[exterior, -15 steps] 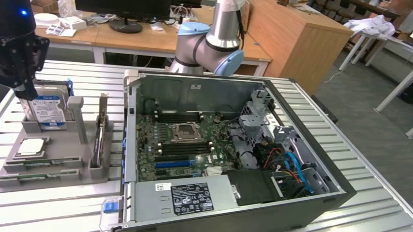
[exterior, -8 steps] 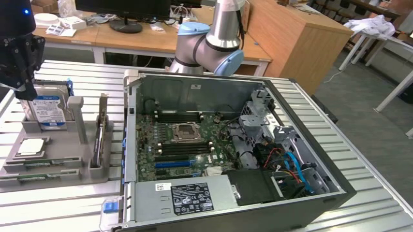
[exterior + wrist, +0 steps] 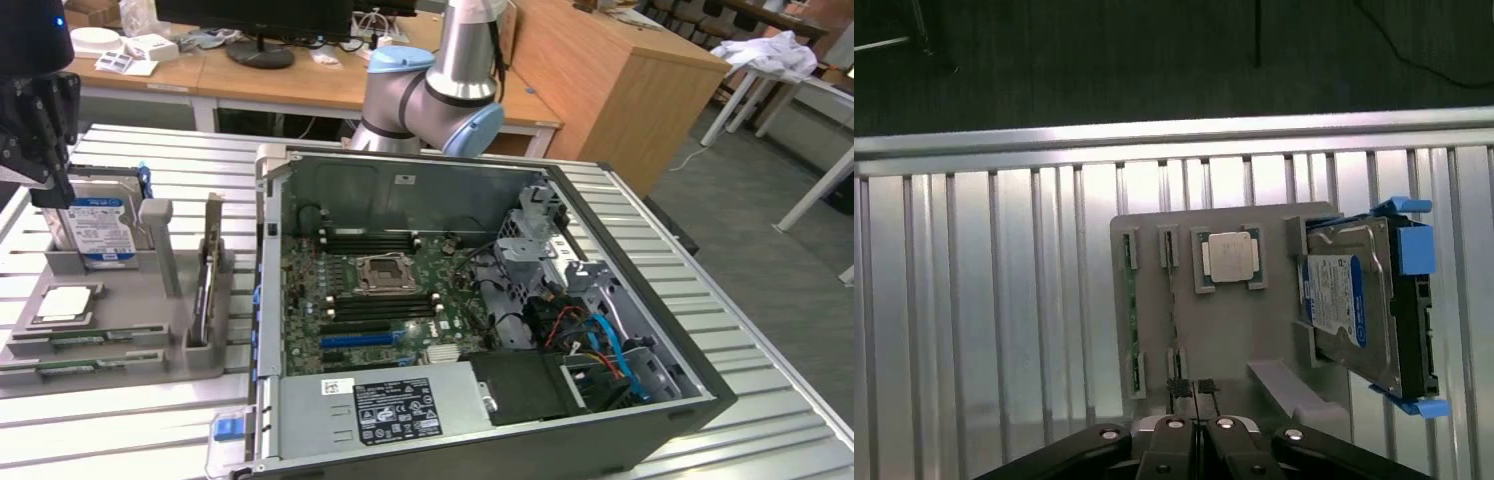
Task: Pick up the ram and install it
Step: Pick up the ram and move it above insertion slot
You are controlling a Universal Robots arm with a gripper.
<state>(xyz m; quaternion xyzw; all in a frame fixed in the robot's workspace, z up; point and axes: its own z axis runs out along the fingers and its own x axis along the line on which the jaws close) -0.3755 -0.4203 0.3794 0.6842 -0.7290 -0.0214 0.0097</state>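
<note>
In the wrist view my gripper (image 3: 1194, 392) has its fingers pressed together on nothing, just beside one end of the ram (image 3: 1172, 300). The ram is a thin green stick set on edge in the grey holder (image 3: 1234, 330), with a second stick (image 3: 1133, 310) alongside. The exterior view adds the open computer case (image 3: 467, 165) and its motherboard (image 3: 380, 290). The hard drive (image 3: 1349, 300) has a blue label, its writing too small to read.
</note>
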